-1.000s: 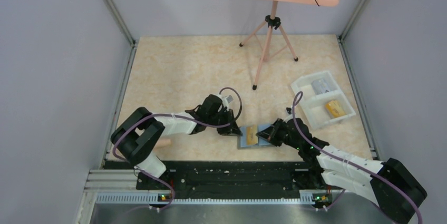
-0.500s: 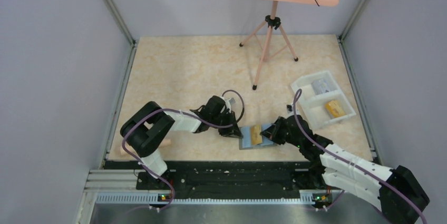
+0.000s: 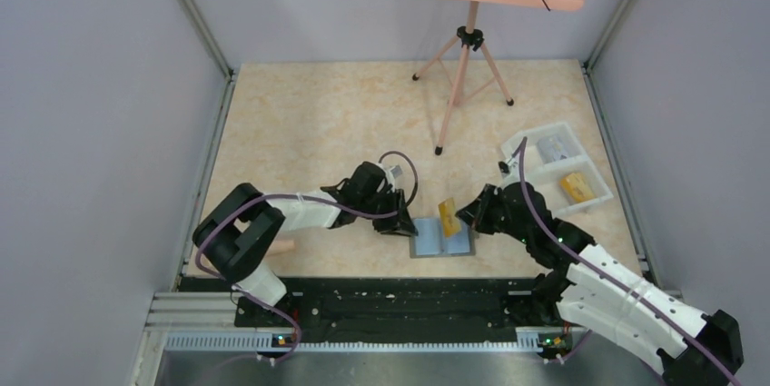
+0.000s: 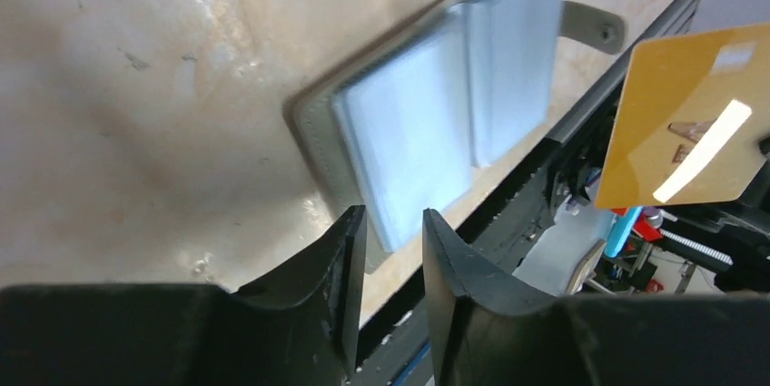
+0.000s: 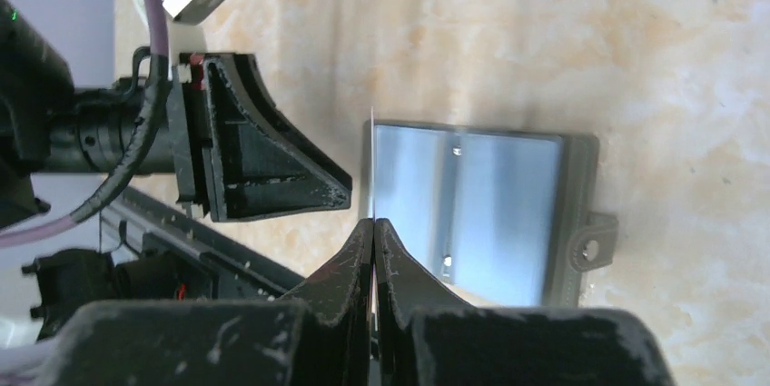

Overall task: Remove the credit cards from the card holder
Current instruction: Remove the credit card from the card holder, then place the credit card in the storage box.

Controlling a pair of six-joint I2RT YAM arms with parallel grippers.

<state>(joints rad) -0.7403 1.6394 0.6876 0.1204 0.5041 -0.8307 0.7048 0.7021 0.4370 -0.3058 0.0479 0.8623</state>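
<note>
The card holder (image 3: 442, 241) lies open flat on the table near the front edge, its pale blue-grey pockets (image 4: 454, 113) facing up and its snap tab (image 5: 591, 245) on the right. My right gripper (image 3: 465, 216) is shut on a yellow-orange credit card (image 3: 448, 214), held upright above the holder and clear of its pockets (image 4: 686, 113); in the right wrist view the card shows edge-on (image 5: 372, 168). My left gripper (image 3: 404, 225) sits at the holder's left edge. Its jaws stand slightly apart with nothing between them (image 4: 393, 222).
A white compartmented tray (image 3: 527, 197) stands at the right with a yellow card (image 3: 577, 186) and a grey card (image 3: 551, 147) in it. A tripod stand (image 3: 461, 68) with a pink top is at the back. The black base rail (image 3: 390, 300) runs just in front of the holder.
The right gripper has pulled the yellow card out of the holder and lifted it up and back. The left jaws have parted slightly at the holder's left edge.
</note>
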